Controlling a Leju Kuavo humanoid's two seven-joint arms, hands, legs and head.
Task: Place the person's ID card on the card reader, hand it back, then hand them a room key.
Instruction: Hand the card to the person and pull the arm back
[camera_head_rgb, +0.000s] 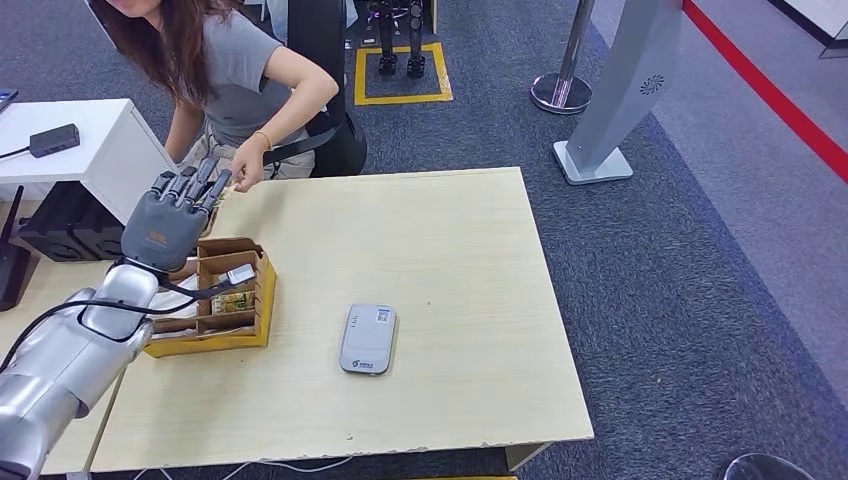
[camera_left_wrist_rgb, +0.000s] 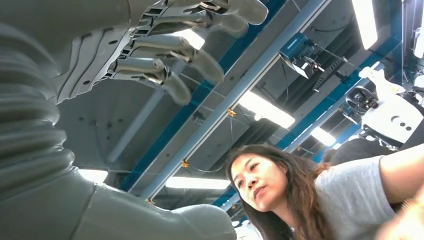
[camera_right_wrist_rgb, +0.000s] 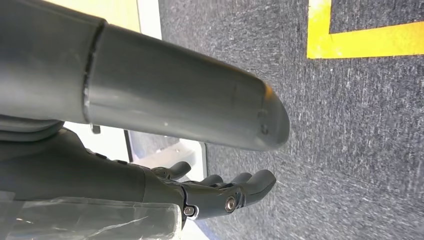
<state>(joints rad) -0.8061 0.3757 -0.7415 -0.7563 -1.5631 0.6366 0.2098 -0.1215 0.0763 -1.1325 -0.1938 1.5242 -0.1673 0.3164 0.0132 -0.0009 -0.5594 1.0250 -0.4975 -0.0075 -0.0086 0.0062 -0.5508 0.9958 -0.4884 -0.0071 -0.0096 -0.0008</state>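
Note:
My left hand (camera_head_rgb: 170, 225) is raised over the table's far left corner, above a cardboard organiser box (camera_head_rgb: 262, 300) that holds room key cards. Its fingers (camera_head_rgb: 195, 185) are spread and reach toward the person's hand (camera_head_rgb: 245, 178), close to it; I cannot tell if they touch. In the left wrist view the fingers (camera_left_wrist_rgb: 170, 55) are apart with nothing between them, and the person (camera_left_wrist_rgb: 280, 185) leans in beyond them. The grey card reader (camera_head_rgb: 368, 338) lies flat mid-table with nothing on it. My right hand (camera_right_wrist_rgb: 225, 195) hangs over carpet, its fingers loose and holding nothing.
The wooden table (camera_head_rgb: 450, 250) is bare to the right of the reader. A white desk (camera_head_rgb: 100, 140) with a black device (camera_head_rgb: 55, 140) stands to the left. A stanchion base (camera_head_rgb: 560, 92) and a grey stand (camera_head_rgb: 620, 100) are on the carpet beyond.

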